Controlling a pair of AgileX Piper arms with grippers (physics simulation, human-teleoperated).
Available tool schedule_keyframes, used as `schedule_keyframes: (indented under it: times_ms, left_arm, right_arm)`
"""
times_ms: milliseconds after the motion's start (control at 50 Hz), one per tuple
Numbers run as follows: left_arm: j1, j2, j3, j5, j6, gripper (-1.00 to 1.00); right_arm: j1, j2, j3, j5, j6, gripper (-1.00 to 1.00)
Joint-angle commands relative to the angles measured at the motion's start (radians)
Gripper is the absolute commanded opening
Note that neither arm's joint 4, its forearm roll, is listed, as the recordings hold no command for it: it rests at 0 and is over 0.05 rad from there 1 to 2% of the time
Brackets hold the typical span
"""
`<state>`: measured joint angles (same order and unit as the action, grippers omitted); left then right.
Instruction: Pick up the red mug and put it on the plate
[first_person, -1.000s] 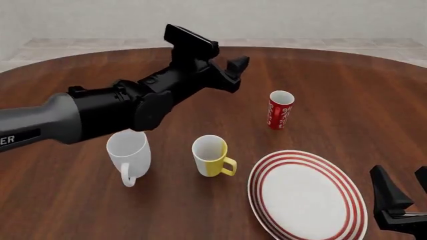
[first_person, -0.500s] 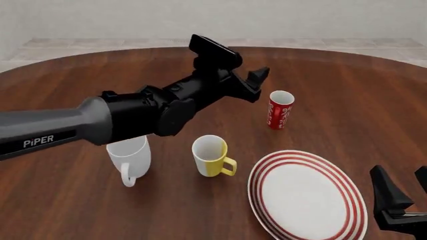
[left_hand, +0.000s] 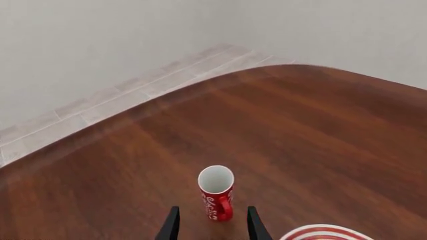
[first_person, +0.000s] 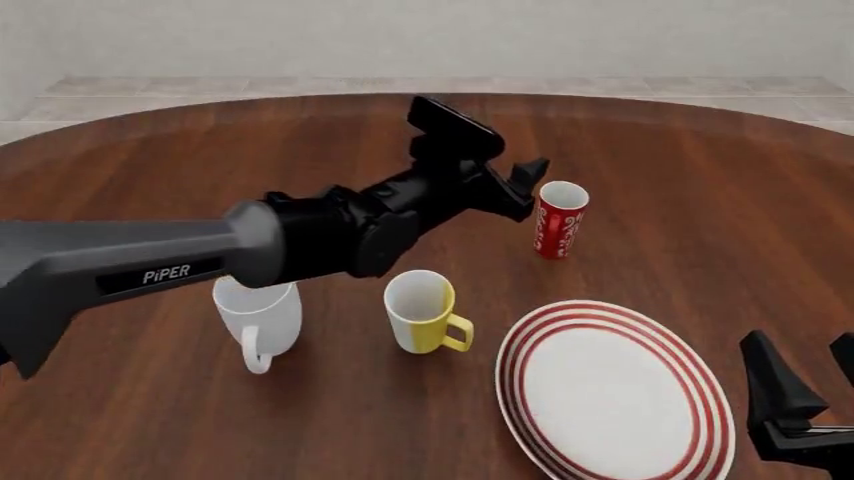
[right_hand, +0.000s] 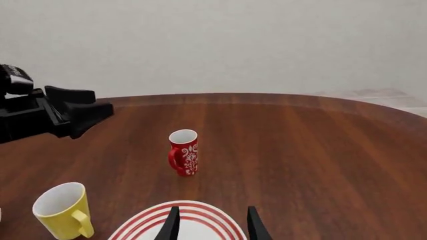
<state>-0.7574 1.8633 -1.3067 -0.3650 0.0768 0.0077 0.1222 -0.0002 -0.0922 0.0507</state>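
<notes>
- Red mug stood upright on the brown table, beyond the plate and apart from it, with its white inside open to the ceiling; nothing was touching it.
- The left gripper hung just beside the mug on its left, a little above the rim as judged from the front view. In the left wrist view the mug sat centred between the two fingertips, which suggests the arm was lined up so that a straight push forward would bring the fingers to either side of the body.
- Its jaws stood spread wider than the mug and held nothing.
- The mug's handle showed in both wrist views, on the side toward the left arm; whether it would get in the way of a finger was hard to tell from these angles.
- The right gripper waited low by the near right edge of the plate, jaws parted and empty, probably parked clear of the path from mug to plate.
- A yellow mug and a white mug stood nearer the arms, left of the plate and well apart from the red one, so they did not crowd the reach.
</notes>
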Motion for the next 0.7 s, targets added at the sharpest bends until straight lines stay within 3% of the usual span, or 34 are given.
schedule_keyframes:
  times_ms: [20,700]
  left_arm:
    - [0.009,0.051,-0.033,-0.003,0.004,1.0]
    - [-0.005,0.175,-0.102,-0.015,0.006,1.0]
  right_arm:
    - [0.0,0.004,-0.001,-0.002,0.003,1.0]
    - [0.002,0.03,0.0,-0.023,0.001,1.0]
